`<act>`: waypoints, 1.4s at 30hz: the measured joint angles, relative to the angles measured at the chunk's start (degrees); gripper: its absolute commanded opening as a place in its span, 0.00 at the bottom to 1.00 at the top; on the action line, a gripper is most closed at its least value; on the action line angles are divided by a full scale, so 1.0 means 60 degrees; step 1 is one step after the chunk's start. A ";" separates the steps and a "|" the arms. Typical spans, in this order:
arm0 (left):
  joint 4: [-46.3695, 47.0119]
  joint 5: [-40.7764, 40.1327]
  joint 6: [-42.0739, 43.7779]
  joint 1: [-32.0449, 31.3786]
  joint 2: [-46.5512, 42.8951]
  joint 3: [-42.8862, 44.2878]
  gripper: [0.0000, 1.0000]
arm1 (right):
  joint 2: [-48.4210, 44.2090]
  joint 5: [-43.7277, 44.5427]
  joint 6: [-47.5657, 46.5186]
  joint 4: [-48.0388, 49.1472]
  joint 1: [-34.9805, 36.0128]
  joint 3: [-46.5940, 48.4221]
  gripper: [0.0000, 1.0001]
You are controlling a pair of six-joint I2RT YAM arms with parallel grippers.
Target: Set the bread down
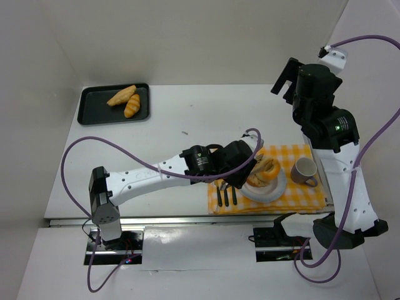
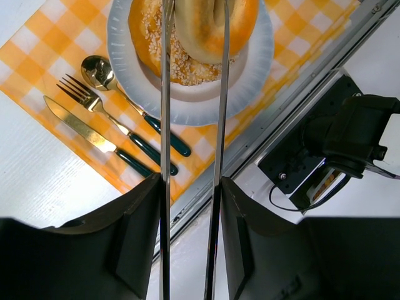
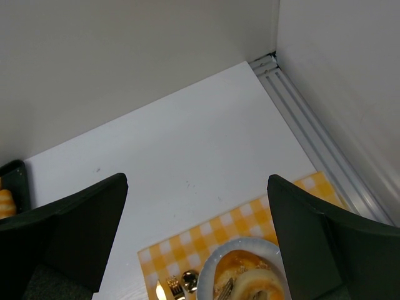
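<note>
My left gripper [image 1: 257,167] reaches over the white plate [image 1: 279,190] on the yellow checked placemat. Its long thin blades are closed on a plain bagel [image 2: 200,25], which rests on top of a seeded bagel [image 2: 153,53] lying on the plate [image 2: 250,81]. One blade runs along the bagel's outer side, the other through its middle. Both bagels show as a stack in the top view [image 1: 269,169] and in the right wrist view [image 3: 253,284]. My right gripper [image 1: 287,78] is open and empty, held high at the back right, away from the plate.
A black tray [image 1: 87,112] at the back left holds two croissants [image 1: 127,101]. A grey mug [image 1: 304,170] stands right of the plate. A knife, fork and spoon [image 2: 106,119] lie on the placemat [image 1: 306,200] left of the plate. The table's front rail runs just beyond.
</note>
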 measured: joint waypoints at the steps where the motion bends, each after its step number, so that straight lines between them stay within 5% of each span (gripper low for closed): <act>1: -0.0004 0.0000 0.0004 -0.0007 0.0000 0.0000 0.53 | -0.0011 0.0000 0.0004 0.0004 0.0000 -0.0040 1.00; 6: -0.0011 0.0015 0.0000 -0.0015 0.0000 0.0029 0.59 | -0.0018 -0.0029 0.0007 -0.0007 0.0000 -0.0106 1.00; 17: -0.0080 -0.0415 -0.0004 -0.0026 -0.0474 0.0036 0.56 | -0.0026 -0.0135 0.0011 -0.0007 0.0000 -0.0186 1.00; 26: -0.0321 -0.1974 -0.0098 0.0219 -0.2550 -0.0896 0.54 | -0.0026 -0.0259 0.0018 -0.0011 0.0000 -0.0237 1.00; 35: 0.0903 -0.0947 -0.0113 0.4929 -0.3858 -0.4889 0.54 | -0.0058 -0.0583 0.0040 -0.0018 -0.0004 -0.0707 1.00; 42: 0.2412 -0.0495 -0.0095 0.5493 -0.2911 -0.6047 0.54 | 0.0051 -0.0871 0.0040 0.0011 -0.0004 -0.0841 1.00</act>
